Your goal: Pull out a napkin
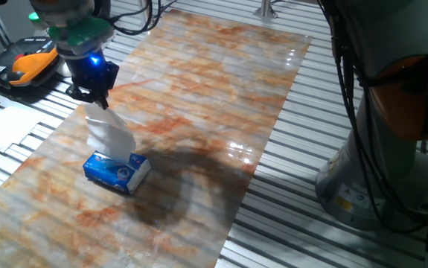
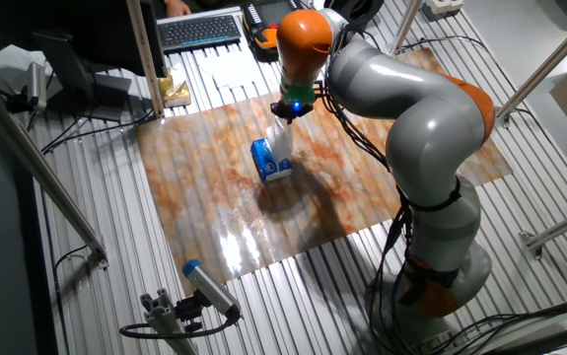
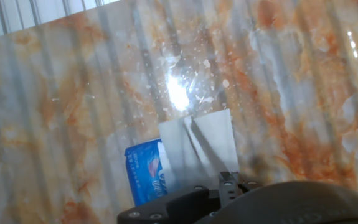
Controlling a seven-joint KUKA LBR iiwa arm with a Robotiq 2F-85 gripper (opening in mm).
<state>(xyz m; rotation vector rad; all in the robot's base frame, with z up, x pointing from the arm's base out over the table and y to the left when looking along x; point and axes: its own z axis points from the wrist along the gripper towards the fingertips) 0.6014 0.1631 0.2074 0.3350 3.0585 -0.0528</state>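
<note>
A white napkin (image 1: pixel 109 136) stretches up out of the blue-and-white tissue packet (image 1: pixel 117 172), which lies on the marbled mat. My gripper (image 1: pixel 102 103) is directly above the packet, shut on the napkin's top edge. The other fixed view shows the same: the gripper (image 2: pixel 284 119) holds the napkin (image 2: pixel 280 144) over the packet (image 2: pixel 269 163). In the hand view the napkin (image 3: pixel 200 149) hangs down from the fingers and covers part of the packet (image 3: pixel 144 171). The napkin's lower end still reaches the packet's opening.
The marbled mat (image 1: pixel 206 89) lies over a slatted metal table. White paper sheets (image 1: pixel 9 126) and an orange-and-black device (image 1: pixel 27 63) sit at the left. A keyboard (image 2: pixel 199 30) and a gold box (image 2: pixel 175 91) are at the back. The arm's base (image 2: pixel 441 266) stands right.
</note>
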